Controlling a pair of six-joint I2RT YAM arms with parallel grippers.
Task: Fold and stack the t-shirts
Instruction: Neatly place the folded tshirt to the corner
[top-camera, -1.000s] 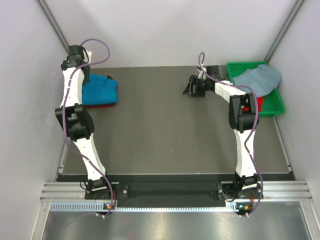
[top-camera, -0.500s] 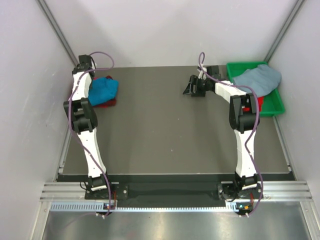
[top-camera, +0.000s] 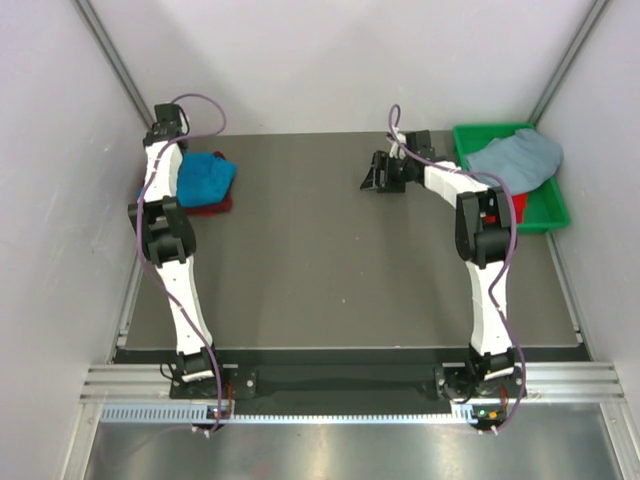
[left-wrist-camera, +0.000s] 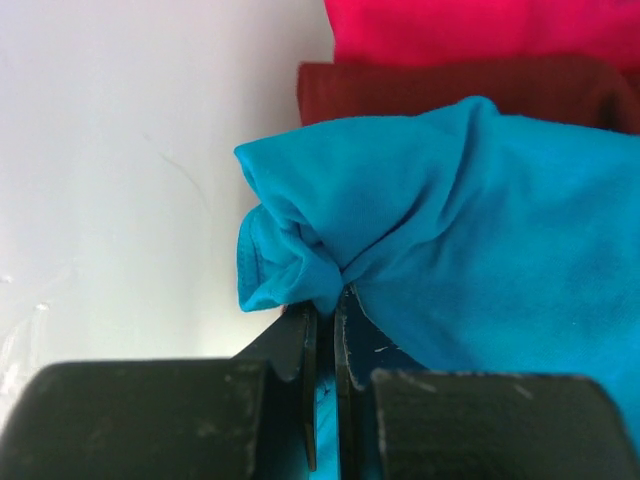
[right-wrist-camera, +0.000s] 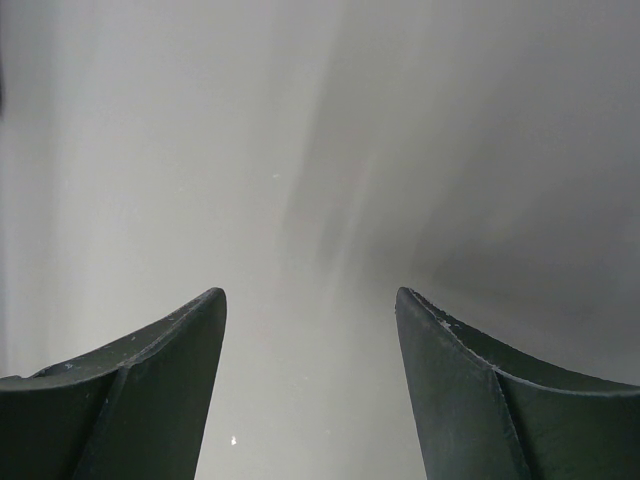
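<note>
A bright turquoise-blue t-shirt (top-camera: 205, 178) lies bunched on a small stack at the table's far left, over a dark maroon shirt (left-wrist-camera: 450, 90) and a red shirt (left-wrist-camera: 480, 28). My left gripper (left-wrist-camera: 327, 302) is shut on a pinched fold at the turquoise shirt's edge (left-wrist-camera: 480, 230). In the top view the left gripper (top-camera: 168, 150) sits at the stack's far left corner, mostly hidden by the arm. My right gripper (top-camera: 375, 176) is open and empty over bare table at the far middle, and shows so in its wrist view (right-wrist-camera: 310, 300). A pale grey-blue shirt (top-camera: 515, 158) lies heaped in the green bin.
The green plastic bin (top-camera: 545, 212) stands at the far right, with a bit of red cloth (top-camera: 520, 206) under the grey-blue shirt. White walls close in on the left, back and right. The dark table top (top-camera: 320, 260) lies between the arms.
The left arm has moved slightly right, and the turquoise shirt lies about as before. The right gripper has shifted slightly left.
</note>
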